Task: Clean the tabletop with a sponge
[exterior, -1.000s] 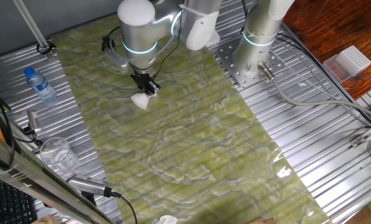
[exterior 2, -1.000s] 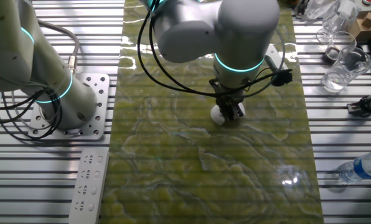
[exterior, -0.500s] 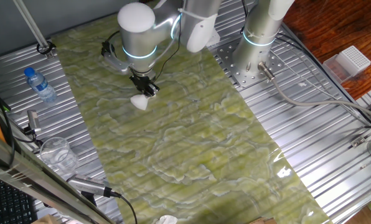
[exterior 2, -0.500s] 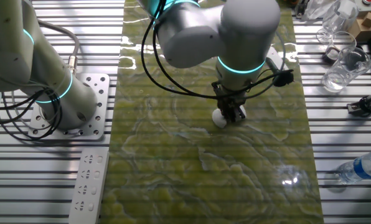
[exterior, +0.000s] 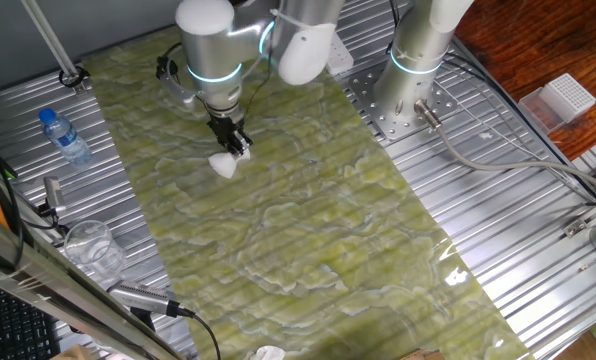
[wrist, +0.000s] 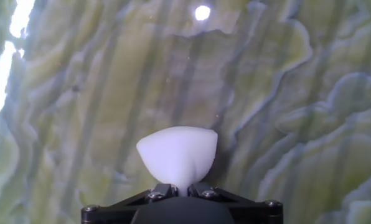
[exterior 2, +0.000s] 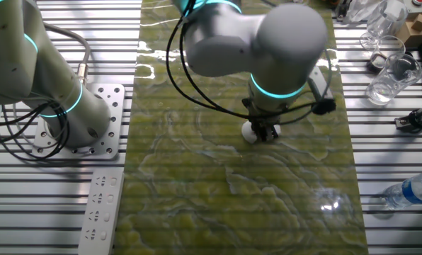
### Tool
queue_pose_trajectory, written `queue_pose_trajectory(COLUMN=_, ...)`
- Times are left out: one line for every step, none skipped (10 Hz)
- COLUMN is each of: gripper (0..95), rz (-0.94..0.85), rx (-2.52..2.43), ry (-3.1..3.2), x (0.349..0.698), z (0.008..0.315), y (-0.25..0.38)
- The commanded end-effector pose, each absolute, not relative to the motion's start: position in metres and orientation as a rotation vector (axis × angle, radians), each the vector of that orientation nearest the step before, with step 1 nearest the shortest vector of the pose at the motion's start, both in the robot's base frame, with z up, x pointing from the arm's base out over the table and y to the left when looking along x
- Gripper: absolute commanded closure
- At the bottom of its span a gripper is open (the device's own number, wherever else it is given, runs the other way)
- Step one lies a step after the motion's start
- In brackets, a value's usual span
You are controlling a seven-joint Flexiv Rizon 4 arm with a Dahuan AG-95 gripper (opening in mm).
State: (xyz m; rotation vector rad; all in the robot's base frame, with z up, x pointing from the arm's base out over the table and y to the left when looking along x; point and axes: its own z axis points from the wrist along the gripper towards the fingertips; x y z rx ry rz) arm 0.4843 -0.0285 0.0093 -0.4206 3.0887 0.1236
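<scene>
The tabletop (exterior: 308, 230) is a long glossy green-yellow marbled sheet, also seen in the other fixed view (exterior 2: 232, 198) and filling the hand view (wrist: 285, 93). The sponge (exterior: 223, 164) is a small white soft block pressed onto the sheet near its far left part. It shows in the other fixed view (exterior 2: 250, 132) and bulges out ahead of the jaws in the hand view (wrist: 177, 152). My gripper (exterior: 231, 147) points straight down and is shut on the sponge, pinching it across its middle; it also shows in the other fixed view (exterior 2: 263, 131).
A second robot base (exterior: 410, 90) stands on ribbed metal panels to the right. A water bottle (exterior: 64, 138) and a clear glass (exterior: 90, 245) sit at the left. A white perforated box (exterior: 563, 98) is far right. A small white scrap (exterior: 268, 353) lies at the sheet's near end.
The gripper with the sponge has stayed in about the same place on the sheet, while the arm's wrist has swung left above it.
</scene>
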Motion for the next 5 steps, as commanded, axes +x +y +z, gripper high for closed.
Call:
queue_pose_trajectory(gripper=95.0, rz=0.154, rx=-0.332, ry=3.104, x=0.490, z=0.012, y=-0.014)
queue_pose_trajectory(gripper=95.0, rz=0.158, rx=-0.315, ry=3.106, x=0.492, z=0.012, y=-0.010)
queue_pose_trajectory(gripper=95.0, rz=0.214, rx=-0.259, ry=3.103, x=0.494, z=0.013, y=-0.005)
queue_pose_trajectory(gripper=95.0, rz=0.236, rx=-0.238, ry=3.102, x=0.495, z=0.013, y=-0.003)
queue_pose_trajectory(gripper=95.0, rz=0.249, rx=-0.203, ry=3.103, x=0.496, z=0.013, y=0.003)
